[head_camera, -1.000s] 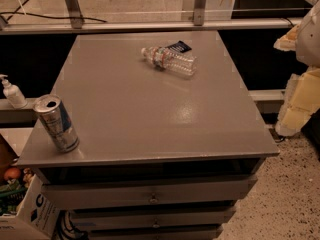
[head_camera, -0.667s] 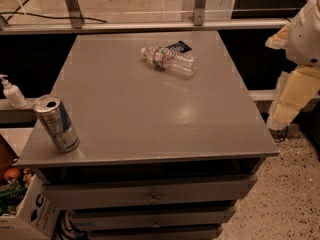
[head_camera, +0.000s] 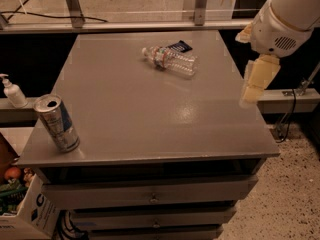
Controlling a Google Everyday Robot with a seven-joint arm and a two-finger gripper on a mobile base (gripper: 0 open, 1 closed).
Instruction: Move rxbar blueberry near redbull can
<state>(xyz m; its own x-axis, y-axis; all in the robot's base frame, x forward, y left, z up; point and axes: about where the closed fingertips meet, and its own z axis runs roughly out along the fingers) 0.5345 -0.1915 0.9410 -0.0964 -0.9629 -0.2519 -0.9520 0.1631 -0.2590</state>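
The rxbar blueberry [head_camera: 179, 47] is a small dark wrapper lying flat near the table's far edge, partly hidden behind a clear plastic water bottle [head_camera: 170, 60] that lies on its side. The redbull can [head_camera: 56, 123] stands at the table's front left corner, silver and blue with an open top. My gripper [head_camera: 254, 81] hangs from the white arm at the right edge of the table, above its surface and well to the right of the bar. It holds nothing.
The grey table [head_camera: 150, 134] has drawers below its front edge. A white pump bottle [head_camera: 12, 91] stands on a ledge to the left. A box [head_camera: 20, 211] with items sits on the floor at lower left. A metal rail runs behind the table.
My arm has moved in from the right edge of the view toward the table, and the gripper now hangs over the table's right side. The bar, bottle and can have not moved.
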